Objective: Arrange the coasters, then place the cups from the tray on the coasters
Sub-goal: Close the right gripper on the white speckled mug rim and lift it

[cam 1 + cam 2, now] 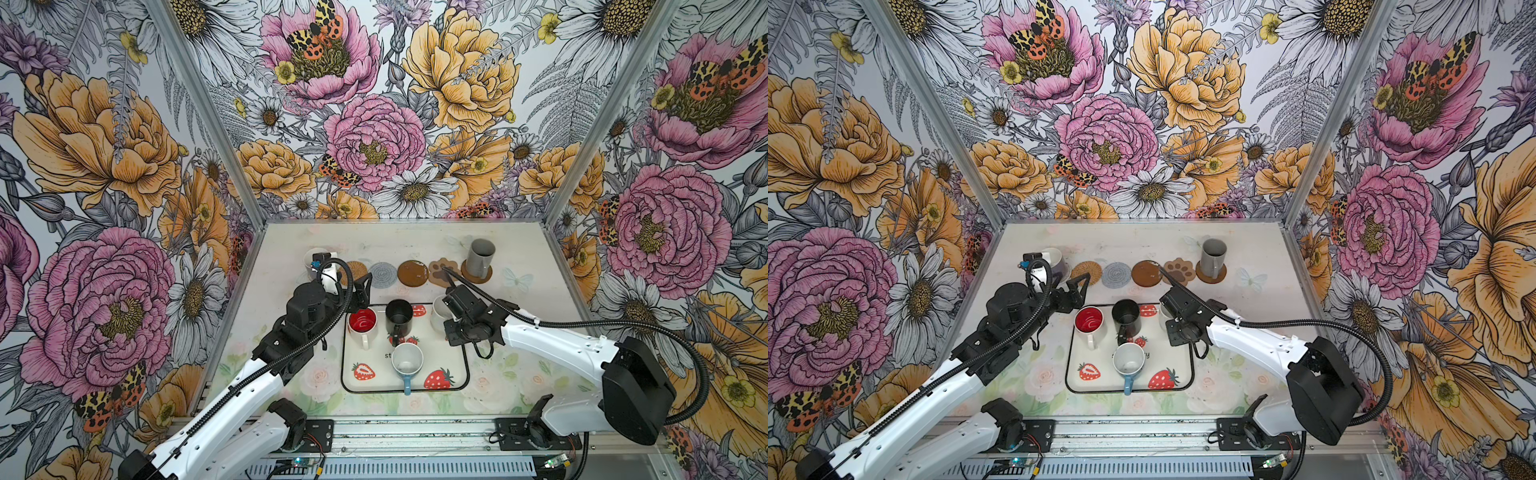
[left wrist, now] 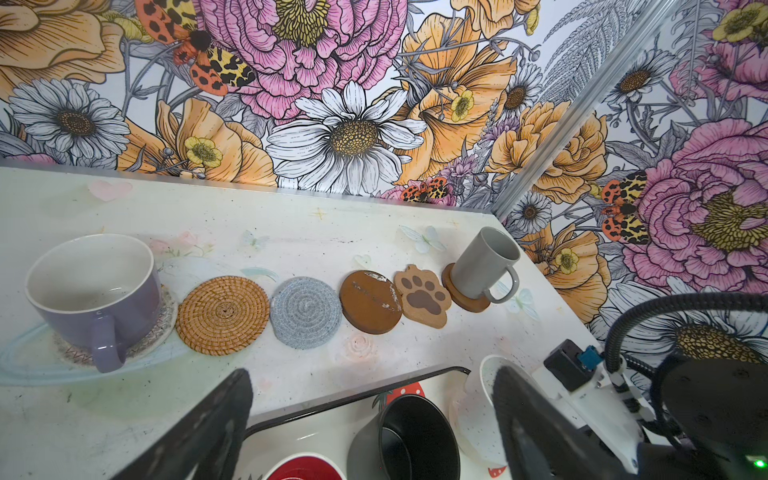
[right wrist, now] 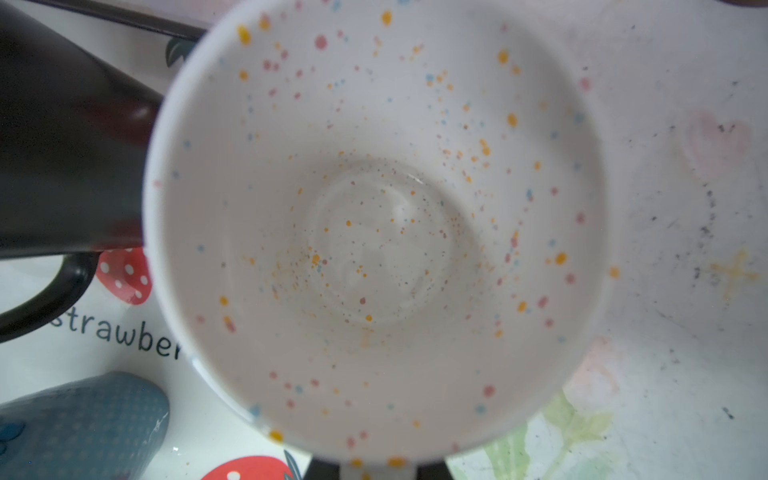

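Reaching forward with both arms: left gripper (image 2: 372, 374) spread wide, right gripper (image 3: 376, 469) turned downward, pinched nearly closed

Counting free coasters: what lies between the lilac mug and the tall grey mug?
Four empty coasters in a row: woven rattan, grey spiral, brown disc, paw-shaped; clearest in the left wrist view.

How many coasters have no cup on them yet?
4, in one row between the lilac cup and the grey cup: woven rattan, grey spiral, brown disc, paw-shaped one. None seems hidden.
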